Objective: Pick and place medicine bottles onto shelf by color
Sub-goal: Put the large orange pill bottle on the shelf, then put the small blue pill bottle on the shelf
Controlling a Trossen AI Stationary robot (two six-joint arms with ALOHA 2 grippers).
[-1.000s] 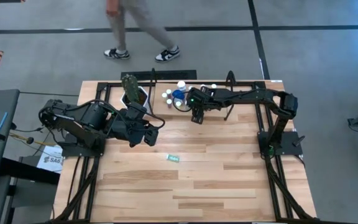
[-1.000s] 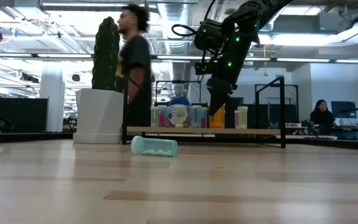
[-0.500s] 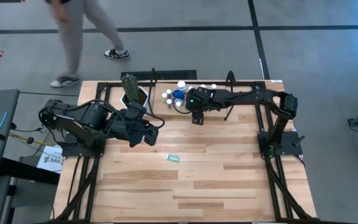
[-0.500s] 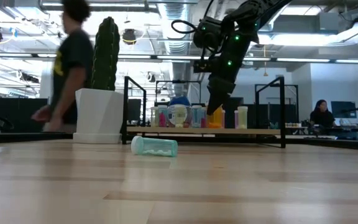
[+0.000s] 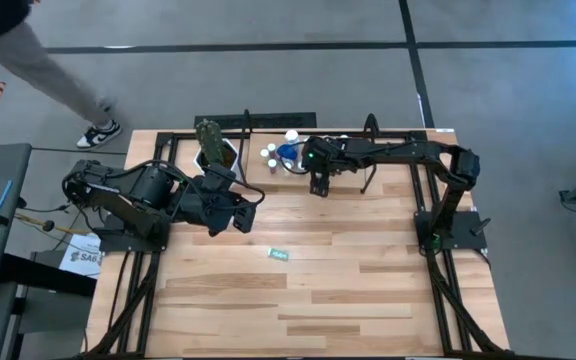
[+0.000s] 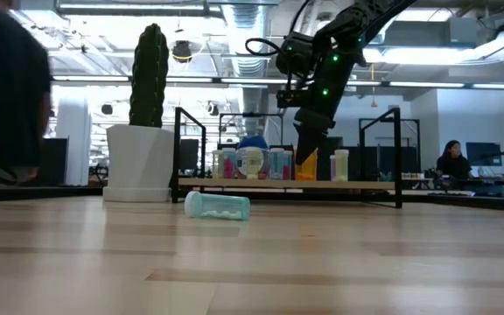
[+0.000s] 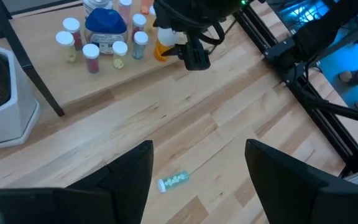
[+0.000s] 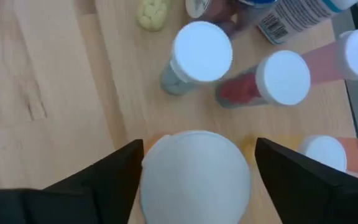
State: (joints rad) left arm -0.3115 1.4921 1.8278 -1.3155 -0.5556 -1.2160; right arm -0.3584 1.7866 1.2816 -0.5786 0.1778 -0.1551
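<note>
- Wood-plank table (image 5: 348,290): carries both dark arms, the shelf along its 12 o'clock edge, and one stray bottle near its middle.
- Shelf (image 6: 357,185): light wooden board with black rails and upright posts, at the table's 12 o'clock side in the high view.
- Medicine bottles on the shelf (image 7: 104,37): a cluster of small white-capped bottles with teal, pink and pale bodies around a larger rounded blue bottle (image 7: 105,23); all stand upright.
- Amber bottle (image 6: 306,166): upright on the shelf at its 6 o'clock edge, directly beneath the right hand; its white cap fills the space between the fingers in the right wrist view.
- Right hand (image 5: 318,186): over the shelf, pointing down; fingers spread wide on either side of the amber bottle's cap, with a gap on both sides, so nothing is gripped.
- Teal bottle (image 5: 279,253): lies on its side on the bare table, well apart from the shelf, toward 6 o'clock from it; white pills show through its body in the low view.
- Left hand (image 5: 230,215): hangs over the table toward 9 o'clock from centre, fingers apart and empty, near the teal bottle but not touching it.
- White pot with a green cactus (image 6: 144,131): at the 9 o'clock end of the shelf.
- Person (image 5: 28,60): on the floor beyond the table's 10 o'clock corner.
- Seated person (image 6: 451,162): far back in the room, low view.
</note>
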